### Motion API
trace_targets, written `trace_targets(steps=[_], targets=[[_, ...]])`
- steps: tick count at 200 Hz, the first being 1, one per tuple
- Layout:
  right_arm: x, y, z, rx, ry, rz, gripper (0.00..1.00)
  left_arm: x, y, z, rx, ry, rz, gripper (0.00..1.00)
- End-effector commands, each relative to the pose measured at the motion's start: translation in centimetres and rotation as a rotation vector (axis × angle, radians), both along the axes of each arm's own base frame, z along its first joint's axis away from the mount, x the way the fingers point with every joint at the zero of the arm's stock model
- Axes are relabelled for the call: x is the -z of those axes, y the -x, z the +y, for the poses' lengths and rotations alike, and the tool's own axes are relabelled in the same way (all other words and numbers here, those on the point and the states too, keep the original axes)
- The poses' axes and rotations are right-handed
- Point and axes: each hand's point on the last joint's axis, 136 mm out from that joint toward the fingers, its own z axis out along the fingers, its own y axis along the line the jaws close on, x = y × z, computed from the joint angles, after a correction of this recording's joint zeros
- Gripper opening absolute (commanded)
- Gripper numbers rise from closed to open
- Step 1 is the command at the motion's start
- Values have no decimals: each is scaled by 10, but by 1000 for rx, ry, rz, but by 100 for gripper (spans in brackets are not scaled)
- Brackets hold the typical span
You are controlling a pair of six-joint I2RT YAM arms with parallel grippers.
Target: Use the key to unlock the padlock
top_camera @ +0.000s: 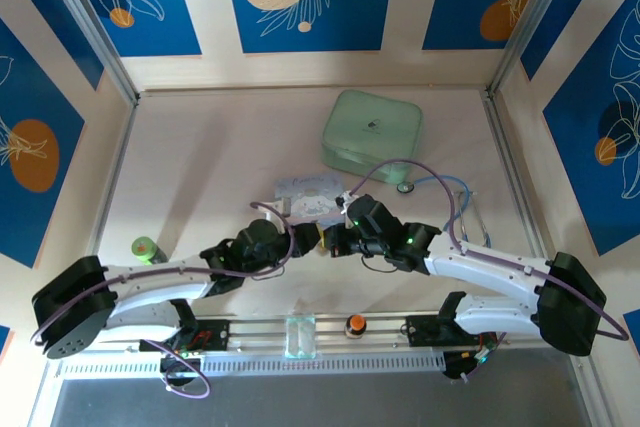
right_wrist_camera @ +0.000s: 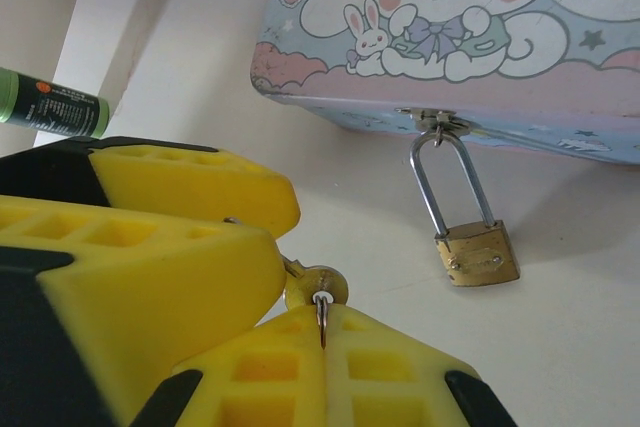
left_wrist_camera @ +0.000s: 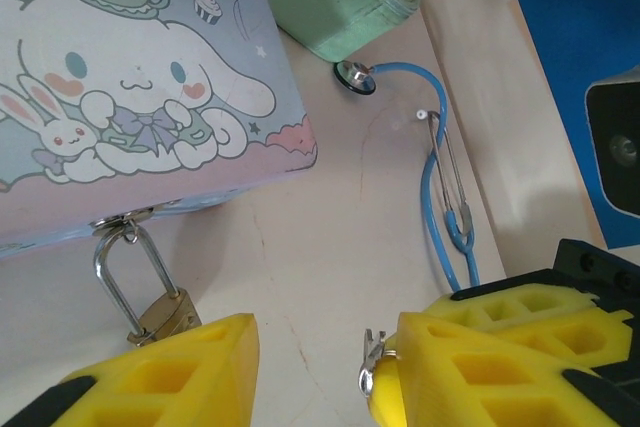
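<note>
Blue floral panels wall in a pale worktop [top_camera: 200,167], where a pale-blue cartoon tin [top_camera: 310,197] sits mid-surface with a mint-green case [top_camera: 372,132] beyond it and slightly to the right. The padlock [right_wrist_camera: 477,252] hangs by its silver shackle from the hasp on the tin's near side, its brass body low against the worktop. The right end effector [right_wrist_camera: 300,297] is pinched almost closed on the key [right_wrist_camera: 316,289], whose head and ring stick out between the yellow fingertips. The padlock lies just beyond them on the far side, apart from the key. The left end effector [left_wrist_camera: 318,347] is partly open and holds nothing, with the padlock close beside its left finger [left_wrist_camera: 160,377].
</note>
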Motion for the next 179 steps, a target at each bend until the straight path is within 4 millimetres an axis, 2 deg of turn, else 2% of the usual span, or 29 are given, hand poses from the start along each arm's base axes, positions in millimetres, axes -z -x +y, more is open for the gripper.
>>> trace_targets(steps=[1,13,34,51,76,116,148,167,179], targets=[[-11,4,5,-13,-46,-17,0,-11,-1,-11,16,35,-12,33],[-11,5,5,-16,-45,-16,0,-11,-1,-12,14,44,-12,30],[-10,6,5,-18,-41,-16,0,-13,-2,-10,7,43,-23,29],[-8,5,4,-13,-40,-15,0,-16,-4,-5,-13,40,-37,34],[-7,6,3,-12,-40,-12,0,-24,-6,4,-49,59,-62,34],[-10,6,5,-17,-45,-18,0,-32,-6,4,-54,91,-75,36],[-13,4,5,-14,-49,-30,0,-23,-5,0,-40,65,-42,33],[-12,5,6,-18,-48,-28,0,-15,-5,0,-46,58,-21,23],[-12,5,6,-17,-46,-27,0,-13,-5,-2,-39,56,-18,22]])
